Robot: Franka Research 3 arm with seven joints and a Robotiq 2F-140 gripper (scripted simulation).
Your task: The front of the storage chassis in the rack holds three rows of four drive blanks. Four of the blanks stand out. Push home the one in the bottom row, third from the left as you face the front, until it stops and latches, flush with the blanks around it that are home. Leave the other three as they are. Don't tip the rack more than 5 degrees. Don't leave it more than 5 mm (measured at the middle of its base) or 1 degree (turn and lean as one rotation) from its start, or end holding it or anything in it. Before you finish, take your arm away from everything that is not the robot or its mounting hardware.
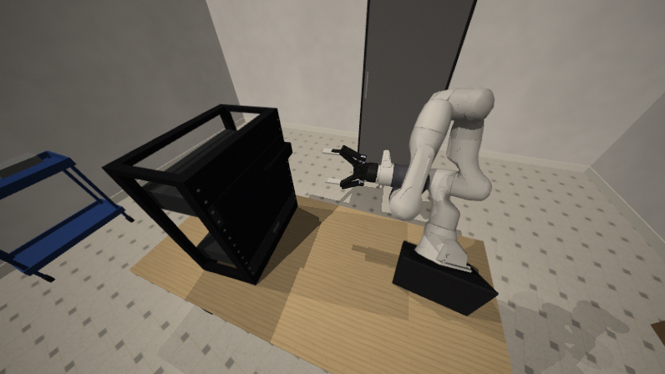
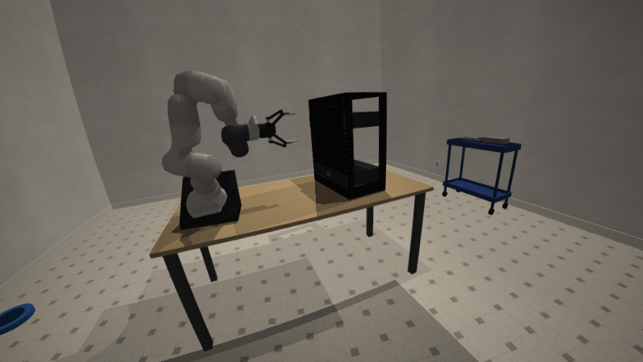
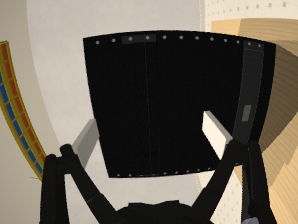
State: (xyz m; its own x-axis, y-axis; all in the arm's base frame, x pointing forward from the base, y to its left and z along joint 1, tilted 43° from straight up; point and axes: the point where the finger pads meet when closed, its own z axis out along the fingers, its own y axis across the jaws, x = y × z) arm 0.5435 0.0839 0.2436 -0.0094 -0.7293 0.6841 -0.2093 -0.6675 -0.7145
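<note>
Gripper spread wide, gripping nothing, level, aimed at the black rack ahead, well apart from its dark front. Target blank somewhere in the upper half of that front; too dark to pick out. Beneath: wooden table carrying rack and black arm pedestal. Beyond the rack: blue cart. Around: grey walls, tiled floor.

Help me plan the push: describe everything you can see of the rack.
The rack is a tall black open frame of square posts, standing upright on the wooden table, near its far end. Its front, dark and nearly featureless, with small pale dots along the rails, faces the open gripper, which hovers apart from it. Shelves show through the open side. Individual blanks cannot be made out. Only the table touches it.
</note>
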